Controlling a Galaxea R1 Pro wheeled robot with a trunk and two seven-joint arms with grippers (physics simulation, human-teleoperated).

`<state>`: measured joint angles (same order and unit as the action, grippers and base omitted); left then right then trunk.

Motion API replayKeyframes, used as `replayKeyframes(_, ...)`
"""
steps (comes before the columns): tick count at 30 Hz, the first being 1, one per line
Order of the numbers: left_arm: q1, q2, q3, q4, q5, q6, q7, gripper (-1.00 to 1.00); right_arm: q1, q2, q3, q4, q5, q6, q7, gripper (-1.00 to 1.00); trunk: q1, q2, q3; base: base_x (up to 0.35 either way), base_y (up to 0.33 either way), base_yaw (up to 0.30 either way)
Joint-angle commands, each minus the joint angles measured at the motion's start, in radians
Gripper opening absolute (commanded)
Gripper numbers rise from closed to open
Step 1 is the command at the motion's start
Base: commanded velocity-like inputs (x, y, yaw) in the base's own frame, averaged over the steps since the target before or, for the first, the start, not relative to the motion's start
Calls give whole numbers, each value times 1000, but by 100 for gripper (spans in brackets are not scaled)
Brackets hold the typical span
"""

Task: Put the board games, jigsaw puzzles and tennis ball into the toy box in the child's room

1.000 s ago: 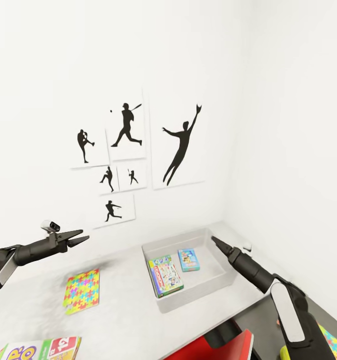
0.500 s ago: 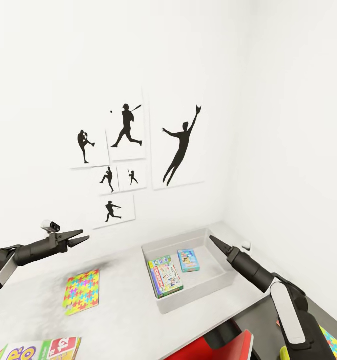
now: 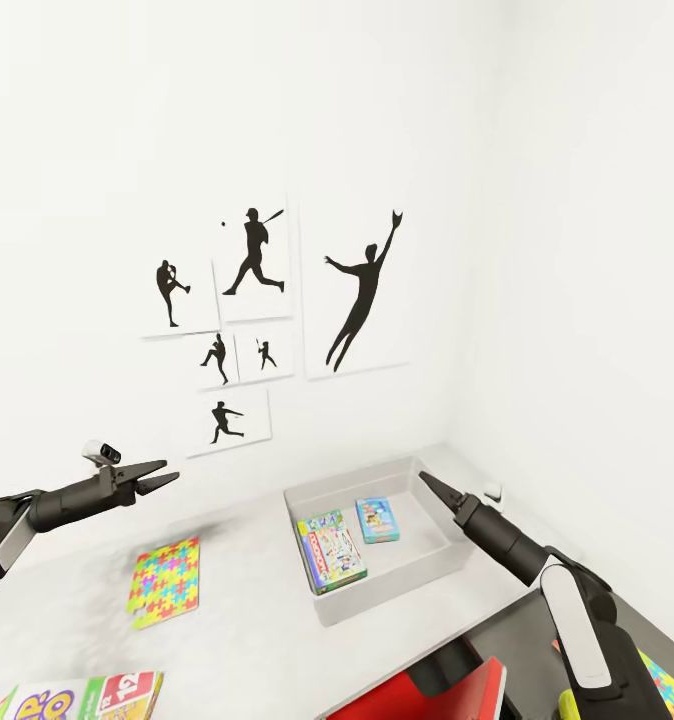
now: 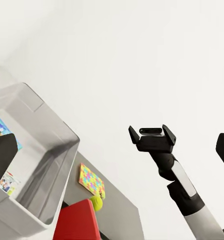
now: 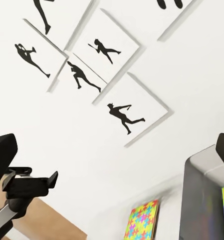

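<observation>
The grey toy box [image 3: 434, 570] stands on the table with two board games in it, a larger one [image 3: 331, 549] and a small blue one [image 3: 377, 520]. A colourful jigsaw puzzle [image 3: 164, 582] lies flat to the box's left, and a third board game [image 3: 82, 698] lies at the table's near left edge. My left gripper [image 3: 160, 476] hovers open and empty above the table, left of the puzzle. My right gripper [image 3: 429, 483] hangs open and empty over the box's right rim. Off the table to the right lie a second puzzle [image 4: 92, 180] and the tennis ball [image 4: 96, 202].
A red chair [image 3: 432, 692] is tucked under the table's front edge below the box. White walls close in behind and to the right, with baseball silhouette pictures [image 3: 357, 290] on the back wall. The small white object [image 3: 493, 492] by the box's right side is the camera on my right wrist.
My right gripper has edged slightly left over the box's rim. The left arm and the toys have stayed put.
</observation>
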<state>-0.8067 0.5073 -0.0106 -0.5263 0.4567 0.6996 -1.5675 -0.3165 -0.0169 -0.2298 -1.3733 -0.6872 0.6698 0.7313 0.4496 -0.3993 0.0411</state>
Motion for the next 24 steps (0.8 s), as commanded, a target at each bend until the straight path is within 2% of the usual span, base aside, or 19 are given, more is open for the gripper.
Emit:
replayKeyframes(1,0,0,-1,0,1,11,-3,100,-1,0,-1,1,-5,7,1,100,0,-1,0,-9,0,5)
replayKeyframes(11,0,-1,-1,0,0,11,-3,100,0,1,0,7,-3,5,-1,100,0,-1,7,-107,33,143)
replayKeyframes(24,0,0,0,0,0,12,-3,100,0,1,-2,16,-2,5,-3,100,0,-1,21,-198,193,211)
